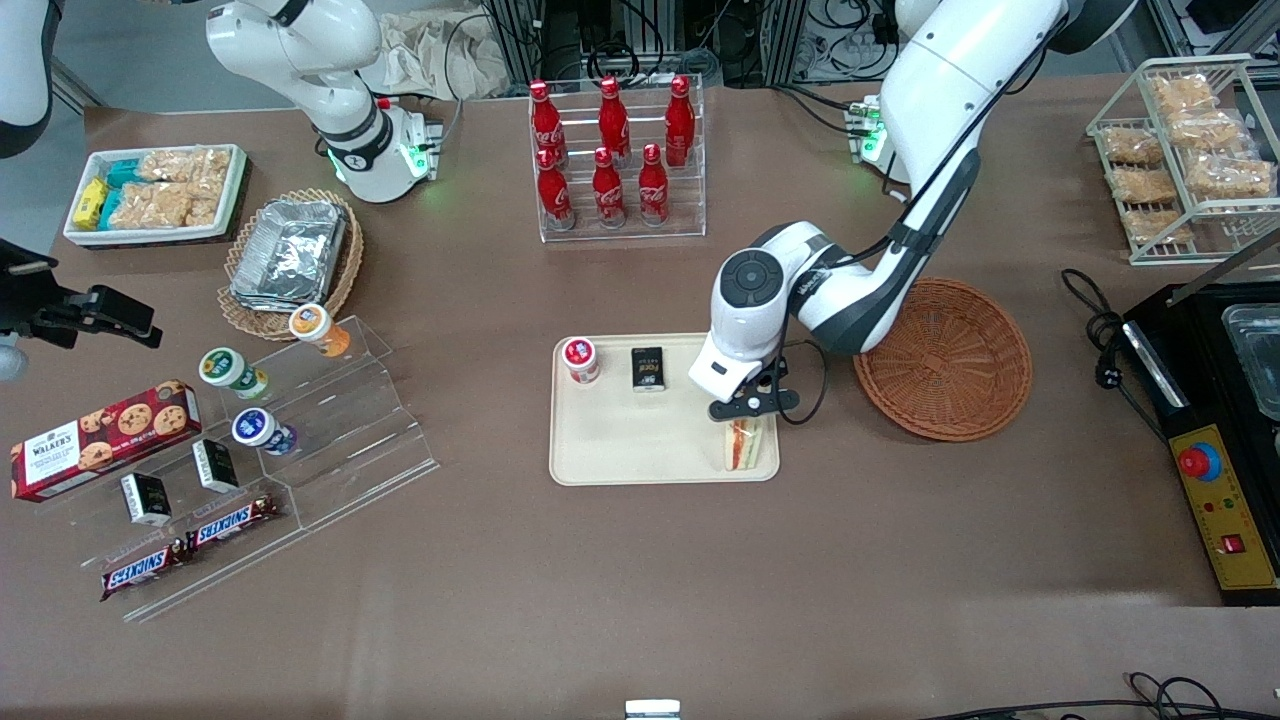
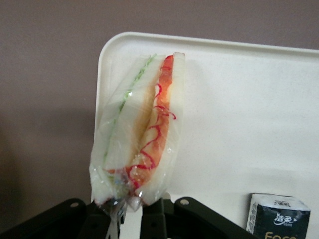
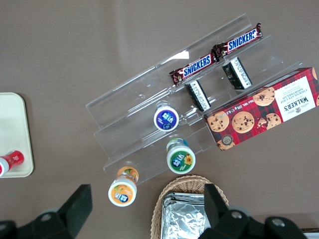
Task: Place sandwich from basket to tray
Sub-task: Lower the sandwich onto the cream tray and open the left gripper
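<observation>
The sandwich [image 1: 750, 442] [image 2: 139, 134], a clear-wrapped white wedge with red and green filling, stands on edge on the cream tray [image 1: 620, 440] [image 2: 239, 124], at the tray's near corner toward the working arm's end. My left gripper [image 1: 750, 408] [image 2: 124, 219] is right over the sandwich's end farther from the front camera. Its black fingers [image 2: 152, 219] are closed on the wrapped tip. The reddish-brown wicker basket [image 1: 945, 345] sits beside the tray toward the working arm's end, with nothing showing in it.
A red-lidded cup [image 1: 580, 360] and a small black pack [image 1: 648, 368] [image 2: 279, 216] stand on the tray's edge farther from the camera. A rack of red bottles [image 1: 615, 150] stands farther back. A black appliance [image 1: 1220, 400] lies toward the working arm's end.
</observation>
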